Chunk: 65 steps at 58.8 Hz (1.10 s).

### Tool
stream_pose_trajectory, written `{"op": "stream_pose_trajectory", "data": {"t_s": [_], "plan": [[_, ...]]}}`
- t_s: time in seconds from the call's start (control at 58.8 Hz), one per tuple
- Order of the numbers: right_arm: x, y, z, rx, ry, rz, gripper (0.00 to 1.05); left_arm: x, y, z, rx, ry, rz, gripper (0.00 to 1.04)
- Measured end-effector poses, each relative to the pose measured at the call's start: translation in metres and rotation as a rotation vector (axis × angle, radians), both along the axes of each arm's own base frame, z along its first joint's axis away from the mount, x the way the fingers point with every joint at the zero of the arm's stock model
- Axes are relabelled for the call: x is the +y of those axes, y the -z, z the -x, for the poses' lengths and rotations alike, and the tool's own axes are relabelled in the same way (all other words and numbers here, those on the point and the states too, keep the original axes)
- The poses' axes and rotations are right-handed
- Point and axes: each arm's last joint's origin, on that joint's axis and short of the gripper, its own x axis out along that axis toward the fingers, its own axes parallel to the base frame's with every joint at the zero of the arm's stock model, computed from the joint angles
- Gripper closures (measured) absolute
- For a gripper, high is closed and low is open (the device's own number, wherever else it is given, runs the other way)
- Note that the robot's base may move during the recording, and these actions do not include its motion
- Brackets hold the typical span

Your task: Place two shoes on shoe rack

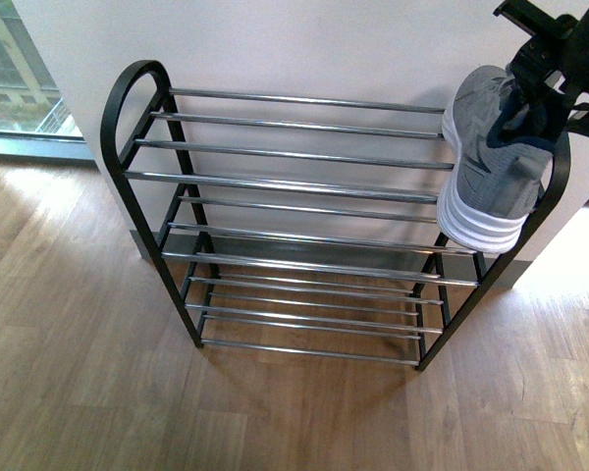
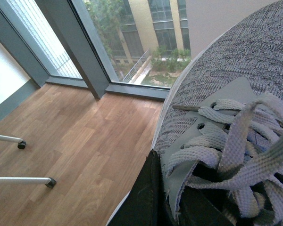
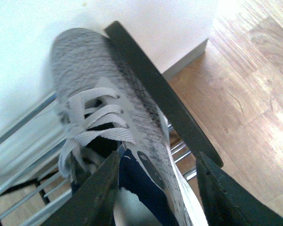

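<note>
The shoe rack [image 1: 294, 187], black-framed with tiers of chrome bars, stands against the white wall in the front view. One grey sneaker [image 1: 491, 167] hangs toe-up and sole-outward over the rack's right arch end, with my right gripper [image 1: 530, 93] opening at its collar. From the right wrist, that sneaker [image 3: 89, 70] lies along the black arch [image 3: 155, 89], and the gripper [image 3: 160, 183] has its side between the parted fingers [image 3: 99, 188]. In the left wrist view the other grey sneaker [image 2: 236, 70] fills the right half of the picture, laces up, with my left gripper [image 2: 174, 193] shut on it. The left arm is outside the front view.
Wood floor [image 1: 79, 373] spreads in front of and beside the rack. A floor-to-ceiling window [image 1: 10, 69] lies left of the wall. The left wrist view shows the window frame [image 2: 85, 52] and two white legs with castors [image 2: 21, 144] on the floor.
</note>
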Motion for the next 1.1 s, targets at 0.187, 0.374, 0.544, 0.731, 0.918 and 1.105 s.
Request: {"op": "stream_pose_trajectory", "data": {"t_s": [0.187,0.374,0.544,0.731,0.918,1.105], "plan": [[-0.020,-0.064,0.017,-0.106,-0.178,0.201,0.24,0.000,0.000,0.000,0.000,0.000,0.000,1.03],[-0.023,-0.060,0.047,-0.547,-0.600,0.406,0.37,0.000,0.000,0.000,0.000,0.000,0.000,1.03],[-0.010,-0.035,0.113,-0.684,-0.652,0.555,0.76,0.000,0.000,0.000,0.000,0.000,0.000,1.03],[0.001,-0.016,0.155,-0.660,-0.658,0.565,1.03,0.000,0.000,0.000,0.000,0.001,0.000,1.03],[0.002,-0.007,0.183,-0.660,-0.666,0.565,1.03,0.000,0.000,0.000,0.000,-0.001,0.000,1.03],[0.002,0.000,0.207,-0.662,-0.662,0.566,1.03,0.000,0.000,0.000,0.000,0.001,0.000,1.03]]}}
